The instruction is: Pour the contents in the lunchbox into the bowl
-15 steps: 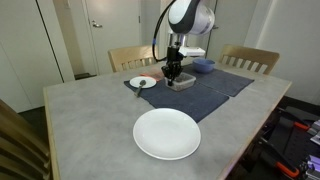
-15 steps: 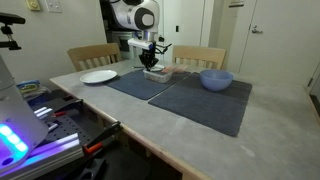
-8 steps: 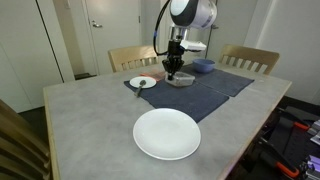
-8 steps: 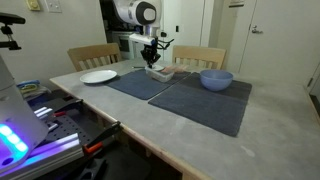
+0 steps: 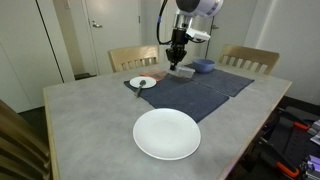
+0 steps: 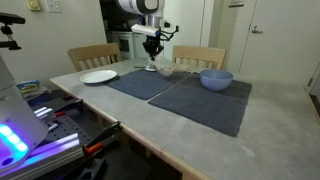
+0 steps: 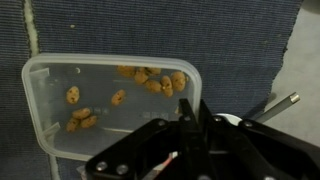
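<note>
The shallow clear greyish plastic lunchbox (image 7: 110, 105), holding loose brown morsels (image 7: 150, 80), is judged light and flexible; a rim should be pinched. The gripper (image 7: 194, 118) is seen above, nearly closed, the lunchbox's rim held.

Bare blue mat (image 6: 190, 86) lies open between lunchbox (image 6: 165, 72) and bowl (image 6: 216, 79) on its right; a small plate (image 5: 143, 82) sits close on its left.
</note>
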### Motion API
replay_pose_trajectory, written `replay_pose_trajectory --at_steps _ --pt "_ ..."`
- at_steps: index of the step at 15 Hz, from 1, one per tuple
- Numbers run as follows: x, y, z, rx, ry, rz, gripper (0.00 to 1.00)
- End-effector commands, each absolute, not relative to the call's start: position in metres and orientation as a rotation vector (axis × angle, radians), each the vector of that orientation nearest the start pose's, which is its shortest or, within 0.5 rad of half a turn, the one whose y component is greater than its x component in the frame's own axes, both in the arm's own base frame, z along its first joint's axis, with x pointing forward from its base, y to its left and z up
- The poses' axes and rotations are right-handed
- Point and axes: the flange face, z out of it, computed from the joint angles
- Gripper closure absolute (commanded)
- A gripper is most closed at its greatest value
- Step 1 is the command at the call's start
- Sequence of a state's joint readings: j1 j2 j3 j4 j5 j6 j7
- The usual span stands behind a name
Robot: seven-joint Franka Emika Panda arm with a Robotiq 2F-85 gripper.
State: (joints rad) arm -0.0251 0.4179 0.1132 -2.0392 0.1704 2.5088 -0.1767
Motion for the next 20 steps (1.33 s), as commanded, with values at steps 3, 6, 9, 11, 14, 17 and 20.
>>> replay_pose_trajectory --at_steps 3,6,9,11,14,17,20 --pt "0.586 0.038 0.267 -2.966 -0.229 -0.060 0.98" --pt "0.585 0.037 0.274 -2.967 -0.251 -0.031 0.98" --pt "0.585 0.035 0.281 -2.953 -0.287 -0.017 0.98" --pt "0.585 0.032 0.285 -2.941 -0.311 -0.016 0.98" --pt "0.586 0.024 0.296 -2.919 -0.341 -0.026 0.98" --pt "0.588 0.013 0.305 -2.904 -0.368 -0.031 0.98" --pt "0.589 0.000 0.315 -2.880 -0.406 -0.027 0.98"
